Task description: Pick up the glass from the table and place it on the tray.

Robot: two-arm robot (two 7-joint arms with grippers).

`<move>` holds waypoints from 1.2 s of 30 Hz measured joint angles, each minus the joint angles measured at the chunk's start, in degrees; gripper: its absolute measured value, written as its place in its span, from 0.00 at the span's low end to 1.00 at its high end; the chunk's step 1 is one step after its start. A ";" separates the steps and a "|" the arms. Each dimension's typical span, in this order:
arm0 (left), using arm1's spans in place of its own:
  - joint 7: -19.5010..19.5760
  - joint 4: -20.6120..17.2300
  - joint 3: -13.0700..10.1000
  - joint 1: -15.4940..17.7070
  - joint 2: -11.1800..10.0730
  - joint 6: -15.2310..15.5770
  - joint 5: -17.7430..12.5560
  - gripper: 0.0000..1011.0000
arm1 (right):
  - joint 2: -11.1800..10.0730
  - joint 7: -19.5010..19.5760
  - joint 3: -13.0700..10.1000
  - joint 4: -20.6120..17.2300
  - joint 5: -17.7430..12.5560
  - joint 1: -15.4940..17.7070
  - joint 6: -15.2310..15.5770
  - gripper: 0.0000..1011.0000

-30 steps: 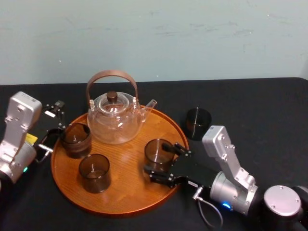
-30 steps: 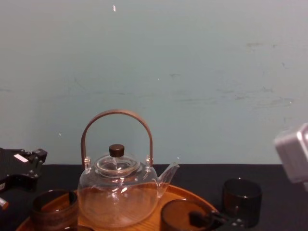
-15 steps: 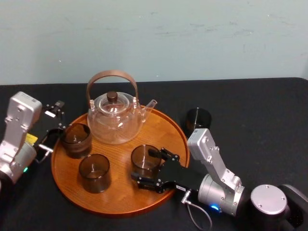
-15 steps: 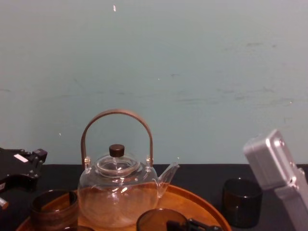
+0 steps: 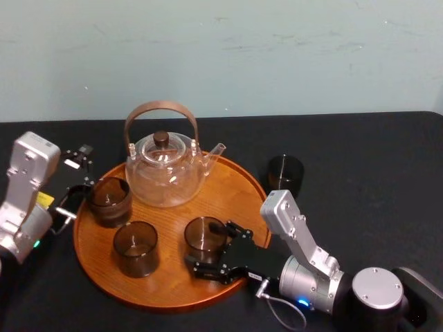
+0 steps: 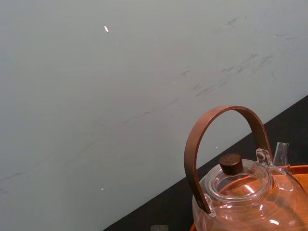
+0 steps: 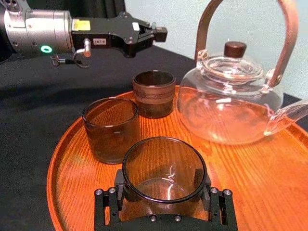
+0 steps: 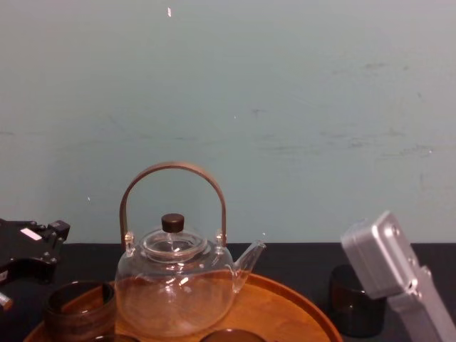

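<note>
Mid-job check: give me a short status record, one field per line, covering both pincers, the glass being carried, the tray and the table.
right pincer: shut on the held glass, over the tray's front part
held glass: upright, empty; it touches the tray
left pincer: parked beside the tray's left rim
tray: teapot at back, banded glass at left, plain glass at front left
table: one dark glass standing right of the tray
</note>
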State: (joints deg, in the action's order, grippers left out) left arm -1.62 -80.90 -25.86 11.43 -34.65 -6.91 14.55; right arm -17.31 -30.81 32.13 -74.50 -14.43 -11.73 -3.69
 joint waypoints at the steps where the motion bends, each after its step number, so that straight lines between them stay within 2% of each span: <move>1: 0.00 0.00 0.00 0.00 0.00 0.00 0.00 0.00 | 0.03 0.00 0.08 0.10 0.06 -0.02 0.06 0.90; 19: 0.00 0.00 0.00 0.00 0.00 0.00 0.00 0.00 | 0.07 0.21 0.25 0.24 0.46 -0.08 0.26 0.90; 21: 0.00 0.00 0.00 0.00 0.00 0.00 0.00 0.00 | 0.06 0.21 0.24 0.23 0.45 -0.08 0.25 0.91; 24: 0.00 0.00 0.00 0.00 0.00 0.00 0.00 0.00 | 0.05 0.21 0.22 0.21 0.43 -0.06 0.23 0.99; 36: 0.00 0.00 0.00 0.00 0.00 0.00 0.00 0.00 | -0.75 0.02 -0.44 -1.38 -0.31 0.66 -0.99 0.99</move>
State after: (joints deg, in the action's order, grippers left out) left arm -1.62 -80.90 -25.86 11.43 -34.65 -6.91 14.55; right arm -18.06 -30.79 31.69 -75.88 -14.75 -11.07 -4.68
